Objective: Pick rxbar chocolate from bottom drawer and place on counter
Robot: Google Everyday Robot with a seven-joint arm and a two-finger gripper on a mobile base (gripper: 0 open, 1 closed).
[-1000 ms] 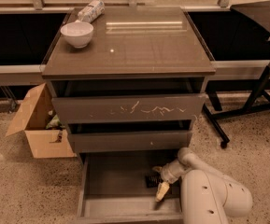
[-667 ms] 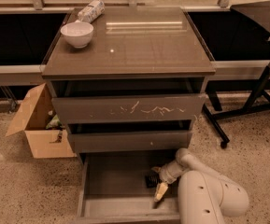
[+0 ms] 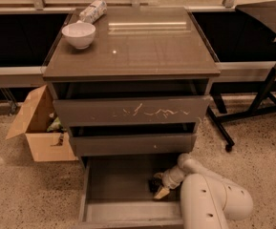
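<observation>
Speckled stone flooring surrounds a grey-brown drawer cabinet set before a dark window ledge. At far left, an open cardboard box [image 3: 36, 130] stands on the floor beside the cabinet. On the glossy counter [image 3: 142, 49], a white bowl [image 3: 79, 34] sits at the left rear corner, with a white-and-grey cylindrical packet [image 3: 92, 10] lying just behind it. Below, a scratched drawer front [image 3: 132, 111] sits slightly proud. The bottom drawer [image 3: 113, 182] is pulled fully open. The rxbar chocolate [image 3: 153, 184] lies on the right half of the drawer's floor. It shows only as a small dark patch, largely covered, so its long axis and heading cannot be told. The gripper [image 3: 162, 190] reaches down into the drawer right at the bar; whether it grasps the bar cannot be told. The robot's white arm [image 3: 209, 202] fills the lower right, and a black stand [image 3: 266, 92] rises beyond.
</observation>
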